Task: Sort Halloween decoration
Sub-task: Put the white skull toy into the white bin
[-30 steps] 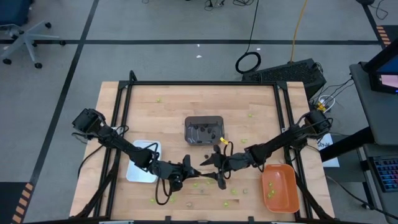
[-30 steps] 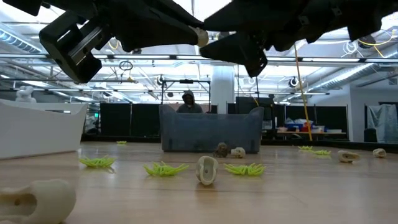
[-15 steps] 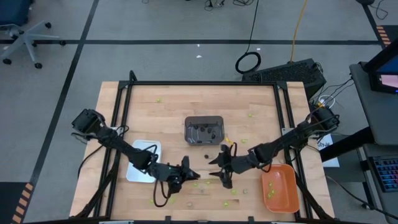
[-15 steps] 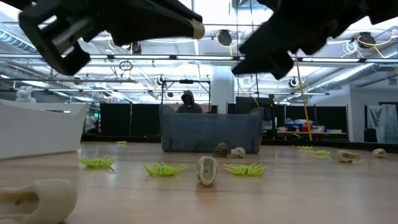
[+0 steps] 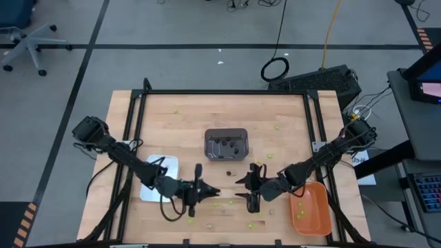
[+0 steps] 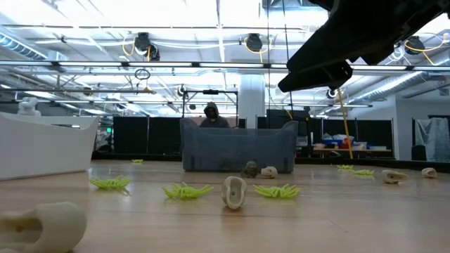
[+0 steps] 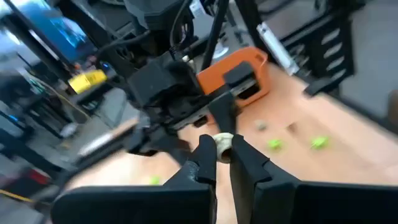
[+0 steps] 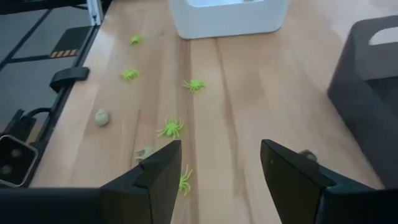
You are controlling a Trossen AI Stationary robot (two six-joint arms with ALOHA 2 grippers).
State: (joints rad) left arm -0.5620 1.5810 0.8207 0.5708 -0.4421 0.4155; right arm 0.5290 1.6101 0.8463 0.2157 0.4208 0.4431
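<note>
Lime-green spider trinkets (image 6: 186,190) and pale tan ones (image 6: 233,192) lie scattered on the wooden table near its front edge. My left gripper (image 5: 213,192) hovers above them at front centre, shut on a pale tan trinket (image 7: 224,142). My right gripper (image 5: 244,190) faces it from the right, open, with nothing between its fingers; in the right wrist view it (image 8: 221,155) hangs over green spiders (image 8: 170,128). The left gripper is above the low view's frame. My left gripper pinches the pale tan trinket (image 7: 224,140) between its two fingertips (image 7: 205,149), at their free ends. The fingers come nearly level from the table's left. The trinket is lifted clear of the table.
A white tray (image 5: 160,178) sits at the front left, a dark grey tray (image 5: 226,143) with dark pieces at centre, and an orange tray (image 5: 308,207) at the front right. Another tan trinket (image 6: 39,226) lies close to the low camera. A person stands beyond the table.
My left gripper has risen with the tan trinket, out of the low view's top, and has rolled about its own axis. My right gripper has moved toward the table's right and near edges, staying open.
</note>
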